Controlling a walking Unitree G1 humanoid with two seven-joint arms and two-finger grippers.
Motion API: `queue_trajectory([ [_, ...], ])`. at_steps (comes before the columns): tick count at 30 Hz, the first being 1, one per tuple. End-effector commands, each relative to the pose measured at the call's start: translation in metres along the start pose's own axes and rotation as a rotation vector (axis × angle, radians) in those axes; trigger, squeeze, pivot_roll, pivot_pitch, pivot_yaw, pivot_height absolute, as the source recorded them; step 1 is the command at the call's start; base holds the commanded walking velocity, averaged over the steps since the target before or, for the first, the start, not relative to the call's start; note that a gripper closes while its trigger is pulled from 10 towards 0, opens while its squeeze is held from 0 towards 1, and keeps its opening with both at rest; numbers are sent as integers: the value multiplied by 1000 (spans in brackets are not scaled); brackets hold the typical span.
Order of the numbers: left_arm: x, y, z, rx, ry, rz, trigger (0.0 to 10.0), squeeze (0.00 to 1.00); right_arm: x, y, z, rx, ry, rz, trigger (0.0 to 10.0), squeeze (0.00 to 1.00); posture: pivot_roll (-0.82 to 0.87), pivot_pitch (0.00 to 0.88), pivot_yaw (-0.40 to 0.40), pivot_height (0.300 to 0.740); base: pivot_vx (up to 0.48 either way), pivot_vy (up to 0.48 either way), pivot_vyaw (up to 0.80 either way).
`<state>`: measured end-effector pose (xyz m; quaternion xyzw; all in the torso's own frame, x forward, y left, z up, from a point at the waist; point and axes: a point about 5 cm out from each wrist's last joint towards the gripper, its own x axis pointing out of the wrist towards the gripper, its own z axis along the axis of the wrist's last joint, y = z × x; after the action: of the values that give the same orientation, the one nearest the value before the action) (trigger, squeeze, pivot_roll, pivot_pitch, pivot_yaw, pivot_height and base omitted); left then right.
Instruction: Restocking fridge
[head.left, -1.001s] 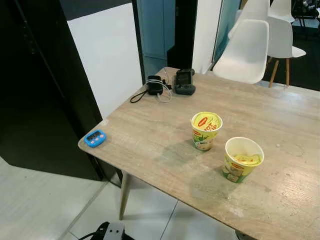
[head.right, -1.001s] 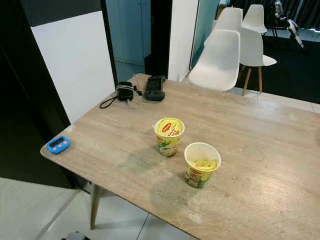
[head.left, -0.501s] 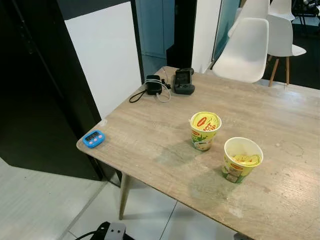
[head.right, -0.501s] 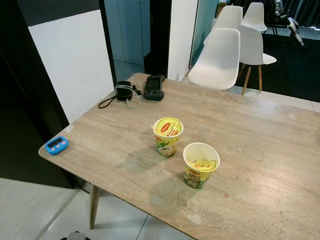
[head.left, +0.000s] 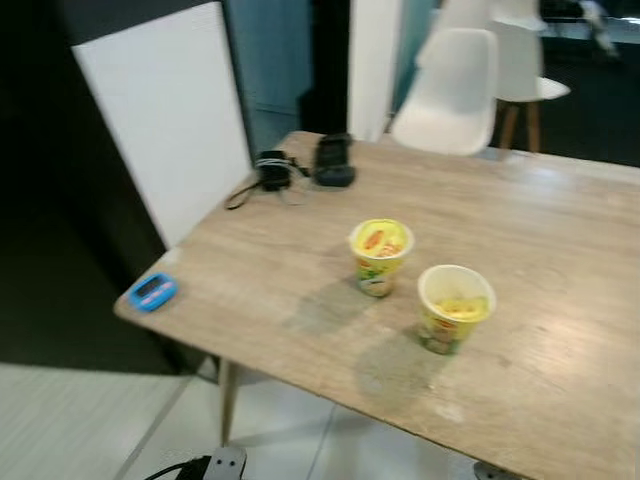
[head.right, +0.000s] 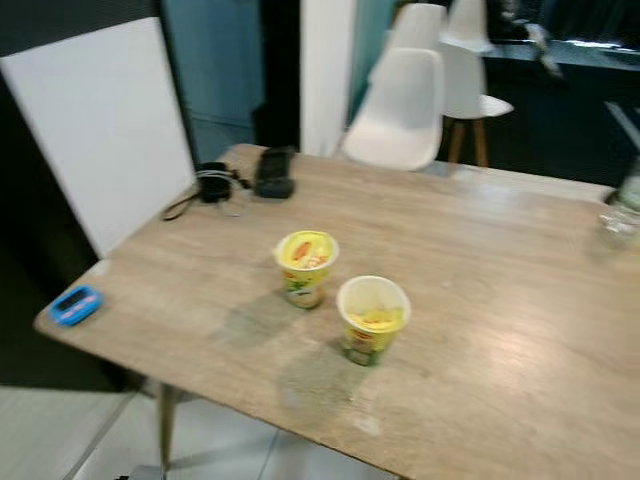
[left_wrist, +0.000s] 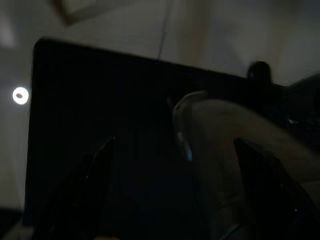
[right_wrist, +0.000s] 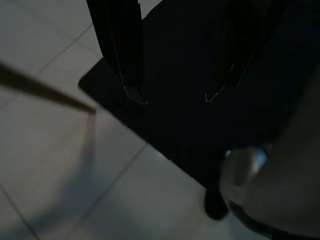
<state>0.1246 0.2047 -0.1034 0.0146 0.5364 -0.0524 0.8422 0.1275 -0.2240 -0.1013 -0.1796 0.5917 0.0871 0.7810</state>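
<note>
Two yellow instant noodle cups stand near the middle of a wooden table (head.left: 560, 250). The nearer-left cup (head.left: 380, 256) has a sealed yellow lid; the cup (head.left: 455, 307) to its right is open on top. The pictures are blurred. My left gripper (left_wrist: 174, 141) hangs low in a very dark wrist view, its fingers spread with nothing between them. My right gripper (right_wrist: 174, 97) is open too, hanging over a dark mat and pale floor tiles, far from the cups.
A blue timer (head.left: 152, 291) lies at the table's near left corner. A black charger with cable (head.left: 270, 172) and a black device (head.left: 333, 161) sit at the far left. White chairs (head.left: 455, 95) stand behind. A clear vessel (head.right: 620, 215) is at the table's right.
The whole picture has slid left and blurred, so the camera has turned to the right. The cups and other things on the table have not moved.
</note>
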Motion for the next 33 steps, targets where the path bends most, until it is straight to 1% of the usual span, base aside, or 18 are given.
queue_trajectory([
  [1,-1,0,-7,9,35,1,10000,0,0,3,0,10,-3,7,10000,0,87,0,-21,740,0,0,0],
  [7,-1,0,-9,13,46,-1,10000,0,1,7,2,5,-7,11,10000,0,89,0,-14,740,0,0,0],
  [18,-1,0,-8,1,43,-3,10000,0,2,11,18,-3,-34,14,10000,0,87,0,-12,740,0,0,0],
  [21,-1,0,-8,2,42,-4,10000,0,2,11,18,-3,-35,13,10000,0,87,0,-12,740,0,0,0],
  [26,-1,0,-8,-1,42,-6,10000,0,1,3,9,0,-19,4,10000,0,85,0,-11,740,-205,0,0],
  [33,-1,0,-8,-5,41,-6,10000,0,1,5,6,1,-14,5,10000,0,83,0,-12,740,-273,0,0],
])
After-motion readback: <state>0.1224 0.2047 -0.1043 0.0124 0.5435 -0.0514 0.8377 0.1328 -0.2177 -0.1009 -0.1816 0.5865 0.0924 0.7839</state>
